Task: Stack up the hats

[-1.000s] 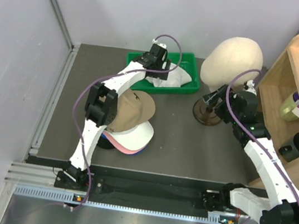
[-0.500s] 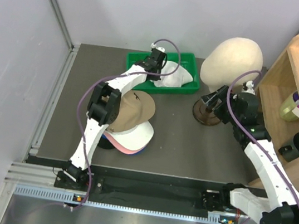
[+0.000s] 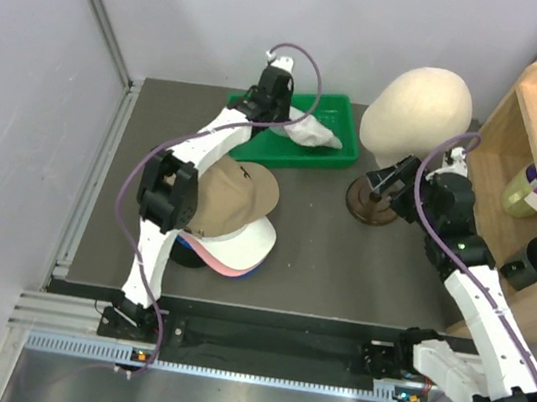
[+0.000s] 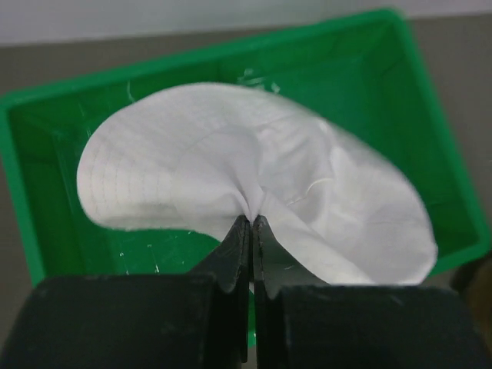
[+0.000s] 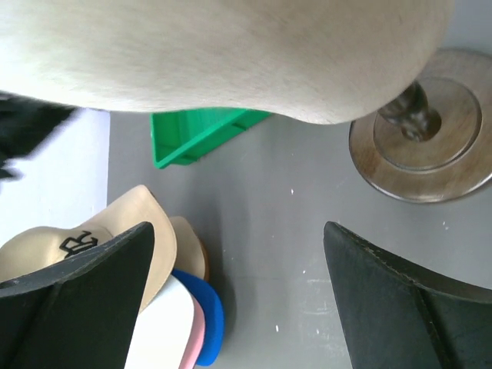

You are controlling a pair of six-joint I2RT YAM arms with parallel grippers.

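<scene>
Jaws of the left gripper (image 4: 251, 231) pinch one white hat (image 4: 254, 177) at one green bin (image 4: 46, 154), twelve o'clock; right gripper (image 5: 238, 231) gapes wide, empty; one hat stack (image 3: 231, 216) at eight.

The left jaws have clamped the white hat (image 4: 231, 173), bunching it.

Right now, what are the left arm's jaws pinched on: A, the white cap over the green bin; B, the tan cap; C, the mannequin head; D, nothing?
A: the left wrist view shows the jaws shut on a fold of the white cap over the green bin.
</scene>
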